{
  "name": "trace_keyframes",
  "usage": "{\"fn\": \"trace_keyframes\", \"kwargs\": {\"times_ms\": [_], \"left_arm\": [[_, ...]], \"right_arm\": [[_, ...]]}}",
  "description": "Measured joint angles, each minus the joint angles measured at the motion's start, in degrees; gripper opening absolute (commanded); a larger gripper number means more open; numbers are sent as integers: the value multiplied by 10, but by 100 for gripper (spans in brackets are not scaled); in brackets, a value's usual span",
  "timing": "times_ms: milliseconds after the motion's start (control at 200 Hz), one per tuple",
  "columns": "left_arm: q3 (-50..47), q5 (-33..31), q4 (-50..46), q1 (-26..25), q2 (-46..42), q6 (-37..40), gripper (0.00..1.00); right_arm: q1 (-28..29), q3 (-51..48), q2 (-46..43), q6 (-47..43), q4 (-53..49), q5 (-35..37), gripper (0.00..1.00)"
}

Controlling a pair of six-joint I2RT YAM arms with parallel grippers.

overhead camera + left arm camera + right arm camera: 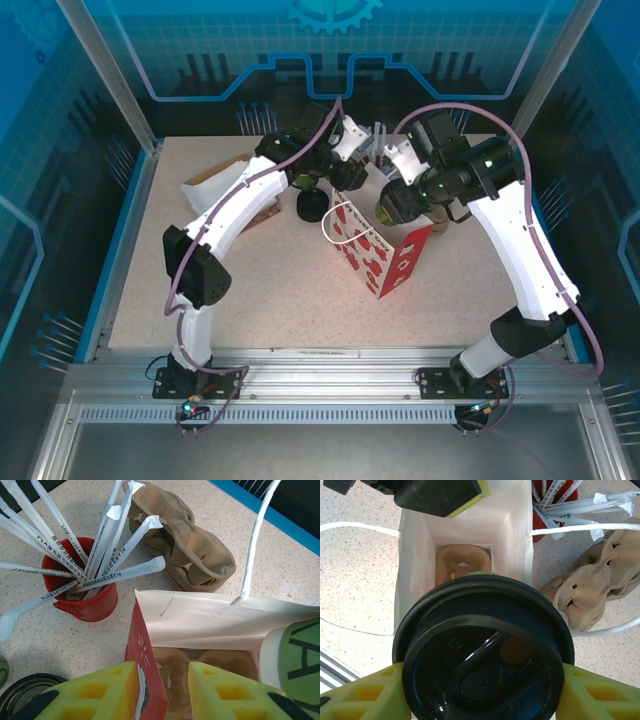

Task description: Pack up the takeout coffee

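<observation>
The takeout coffee [485,645], an olive-green cup [300,655] with a round black lid, hangs over the open mouth of a red-and-white paper bag [378,255] that stands mid-table. My right gripper [482,685] is shut on it, one yellow finger [365,695] on each side below the lid. A brown pulp cup carrier [462,562] lies in the bottom of the bag. My left gripper [162,690] is open and straddles the bag's red side wall [145,665], one finger outside it and one inside.
A red cup of white straws [85,592] and a second pulp carrier [185,545] sit on the table just behind the bag. Another black-lidded cup [312,205] stands left of the bag. The bag's white handles [355,527] arch out on both sides.
</observation>
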Motion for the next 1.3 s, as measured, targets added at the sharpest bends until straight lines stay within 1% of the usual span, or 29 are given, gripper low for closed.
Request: {"fn": "trace_keyframes", "kwargs": {"times_ms": [495, 825, 1000, 1301], "left_arm": [[22, 0, -25, 0, 14, 20, 17], [22, 0, -25, 0, 16, 20, 8], [22, 0, -24, 0, 16, 19, 5], [22, 0, -24, 0, 16, 19, 4]], "right_arm": [[1, 12, 59, -6, -23, -1, 38], [12, 12, 73, -10, -40, -9, 38], [14, 12, 73, -10, -41, -9, 38], [24, -8, 74, -10, -40, -5, 38]]}}
